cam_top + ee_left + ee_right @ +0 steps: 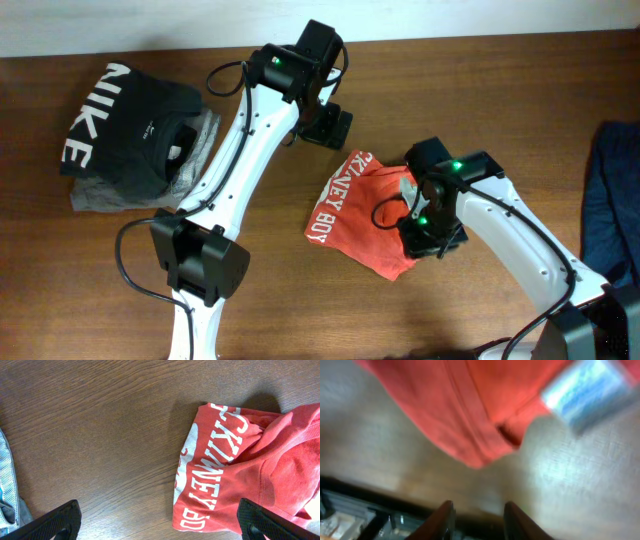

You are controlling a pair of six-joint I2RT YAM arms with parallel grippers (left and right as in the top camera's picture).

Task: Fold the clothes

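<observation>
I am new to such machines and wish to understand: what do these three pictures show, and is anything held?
Two white robot arms stand at a wooden table. One picture looks down from above; the other two come from cameras on the wrists.

A crumpled red-orange T-shirt with white letters lies in the middle. At the far left sits a black NIKE garment on a grey one; dark blue cloth lies at the right edge.

The left end effector is wide open and empty. The right end effector has its fingers apart with nothing between them.

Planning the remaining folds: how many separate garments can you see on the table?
4, possibly more hidden: red-orange T-shirt at centre; black NIKE garment far left, lying on a grey garment; a dark blue garment at the right edge.
</observation>
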